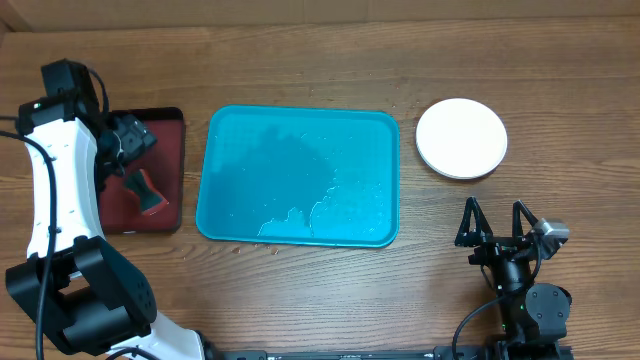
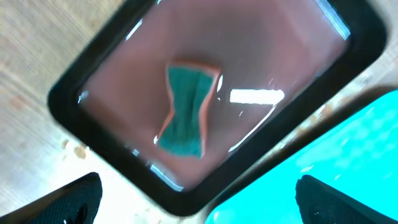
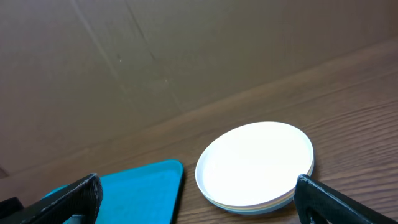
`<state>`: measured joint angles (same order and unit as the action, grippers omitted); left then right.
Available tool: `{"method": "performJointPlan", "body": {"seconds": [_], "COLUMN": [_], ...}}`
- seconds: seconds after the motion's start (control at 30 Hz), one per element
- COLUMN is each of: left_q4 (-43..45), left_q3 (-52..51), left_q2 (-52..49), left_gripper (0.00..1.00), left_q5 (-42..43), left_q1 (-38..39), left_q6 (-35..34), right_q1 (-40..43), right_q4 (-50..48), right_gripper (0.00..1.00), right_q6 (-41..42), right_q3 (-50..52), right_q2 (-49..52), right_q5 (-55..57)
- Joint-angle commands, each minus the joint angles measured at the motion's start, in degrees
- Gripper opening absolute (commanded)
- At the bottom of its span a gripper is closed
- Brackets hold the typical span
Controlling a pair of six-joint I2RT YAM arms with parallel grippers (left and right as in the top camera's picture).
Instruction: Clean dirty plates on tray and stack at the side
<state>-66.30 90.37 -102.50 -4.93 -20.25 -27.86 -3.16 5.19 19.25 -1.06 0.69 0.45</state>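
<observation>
Right, status. The tray [image 1: 300, 170] sits mid-worktop [image 1: 320, 300], long side running 9 to 3 o'clock. Its floor carries a wet-looking sheen, patchier toward 6 o'clock. The plates [image 1: 461, 138] are stacked on the worktop at the tray's 2 o'clock, apart from its rim. The white one is on top, and a faint yellow-green edge shows beneath it in my right wrist view. I can't tell how many are in the stack. Just beside the tray at its 9 o'clock is the dark red tray [image 1: 170, 125]. A sponge [image 2: 185, 111] lies in it, green face up, orange body under, toward that tray's 6 o'clock end. My left pincer [image 2: 199, 204] hangs over the red tray, jaws wide, nothing between them, with the sponge below it and no contact. My right pincer [image 1: 495, 222] is near the worktop's 5 o'clock corner, at 6 o'clock of the plate stack and well apart from it, jaws wide, empty, tips pointing to 12 o'clock.
</observation>
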Motion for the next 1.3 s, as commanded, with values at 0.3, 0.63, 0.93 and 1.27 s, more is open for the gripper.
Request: {"method": "performJointPlan", "body": {"seconds": [0.3,0.63,0.93,1.27], "left_q4": [-1.92,14.58,14.05,18.32], "left_q3": [-3.21,-31.36,-40.72,-52.3], "left_q2": [19.91,54.62,72.26,84.28], "left_gripper": [1.0,1.0,1.0,1.0], "left_q5": [1.18,9.49,7.74,10.51], "left_q1": [3.69,13.9,13.79,13.79], "left_q6": [6.56,22.88,22.86,28.46], "right_q1": [-0.37,-0.37,-0.37,-0.37], "right_q4": [-0.37,-0.37,-0.37,-0.37], "right_gripper": [1.0,1.0,1.0,1.0], "right_q6": [-0.59,-0.59,-0.59,-0.59], "right_q3": [0.59,0.59,0.59,0.59], "right_q2": [-0.52,-0.52,-0.52,-0.52], "right_q5": [0.11,0.11,0.11,0.11]}}
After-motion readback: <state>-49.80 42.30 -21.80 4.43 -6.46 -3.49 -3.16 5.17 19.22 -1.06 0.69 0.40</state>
